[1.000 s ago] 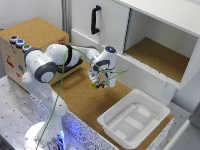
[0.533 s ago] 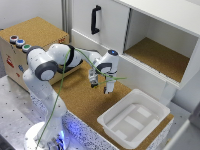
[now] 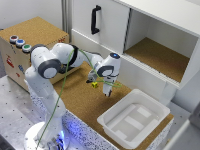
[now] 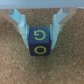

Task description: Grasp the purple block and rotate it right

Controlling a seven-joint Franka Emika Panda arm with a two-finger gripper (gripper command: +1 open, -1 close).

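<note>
A white cabinet (image 3: pixel 150 35) with a black door handle (image 3: pixel 94 19) and an open compartment lined in cork runs along the far edge of the cork-topped surface (image 3: pixel 80 100). At the end of that surface on the exterior view's left stands a cork-covered box (image 3: pixel 31 40) carrying three round buttons (image 3: pixel 19 43), and at the opposite end, near the front corner, sits an empty white plastic tray (image 3: pixel 134 120). The white Franka arm (image 3: pixel 55 62) rises from its base beside the surface's front edge, bends at a high elbow and reaches across toward the middle of the cork, its wrist turned down so that the gripper (image 3: pixel 110 89) points at the surface, with a green cable trailing along the links. The purple block (image 4: pixel 40 41) is held above the cork close to the tray, much nearer to it than to the box. In the wrist view its dark face shows yellow markings, and the pale jaws stand one on each side of it, pressed against its sides, so they are clamped on the block, which is lifted clear of the cork.
</note>
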